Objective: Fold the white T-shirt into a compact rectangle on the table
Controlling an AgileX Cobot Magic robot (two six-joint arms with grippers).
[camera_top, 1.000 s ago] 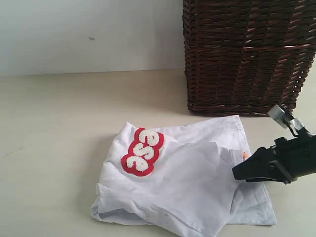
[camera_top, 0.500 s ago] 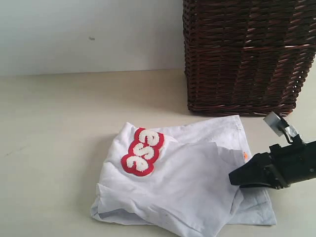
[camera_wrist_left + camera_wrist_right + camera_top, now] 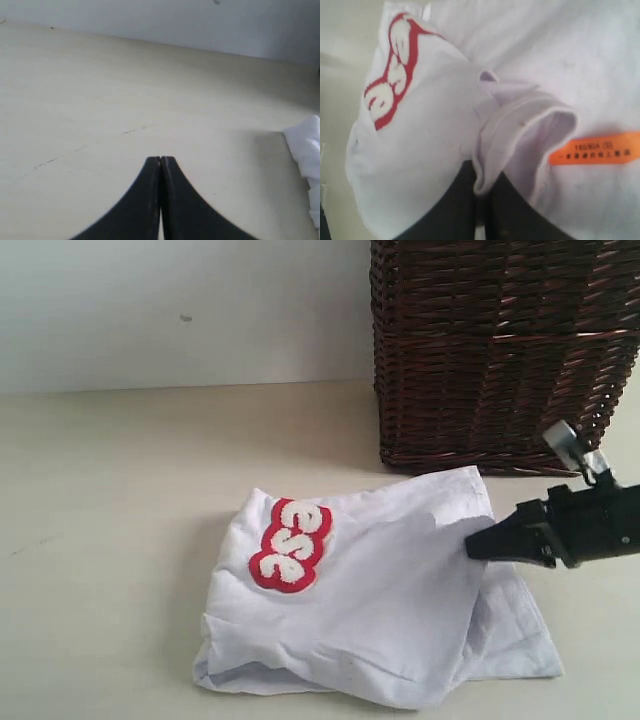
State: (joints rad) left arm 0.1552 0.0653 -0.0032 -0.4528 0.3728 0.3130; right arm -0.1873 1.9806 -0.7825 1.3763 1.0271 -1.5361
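The white T-shirt point(image 3: 380, 600) lies partly folded on the table point(image 3: 120, 500), its red-outlined lettering point(image 3: 290, 545) facing up at the left. My right gripper point(image 3: 472, 543) is shut on a fold of the shirt's right edge, lifted a little off the table. In the right wrist view the pinched hem point(image 3: 485, 175) bunches between the black fingers point(image 3: 455, 210), with an orange size label point(image 3: 595, 149) beside it. My left gripper point(image 3: 160, 159) is shut and empty over bare table, with a bit of the white T-shirt point(image 3: 306, 145) off to one side.
A tall dark brown wicker basket point(image 3: 500, 350) stands at the back right, just behind the shirt and close to my right arm. A pale wall runs along the back. Bare table spreads to the left of the shirt.
My right gripper closed on the shirt's right edge and rose, pulling the cloth up and toward the basket. The top layer is now drawn smoother. The left gripper is only shown now.
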